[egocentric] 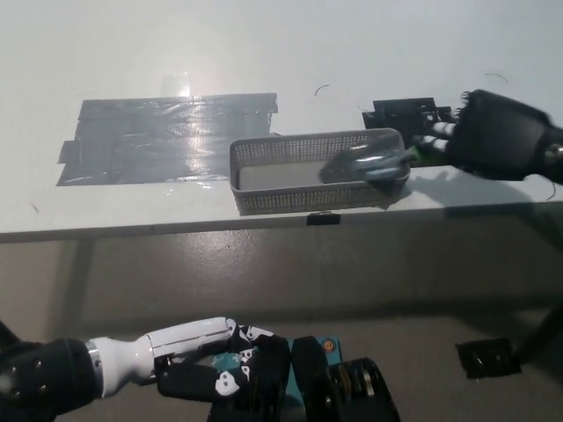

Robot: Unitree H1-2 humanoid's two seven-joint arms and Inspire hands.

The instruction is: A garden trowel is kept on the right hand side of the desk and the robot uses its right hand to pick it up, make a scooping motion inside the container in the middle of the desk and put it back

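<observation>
Pointing left, trowel (362,164) inside container (290,201)

The grey mesh plastic container (299,199) stands on the white counter (264,44), right of the grey tape patch (158,141), with the metal garden trowel (361,164) inside its right end.

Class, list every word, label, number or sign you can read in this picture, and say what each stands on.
None can be read.
The grey mesh basket, the trowel, the grey tape patch and the white desk bear no writing.
A small white mark on the teal panel at the bottom edge is too blurred to read.
</observation>
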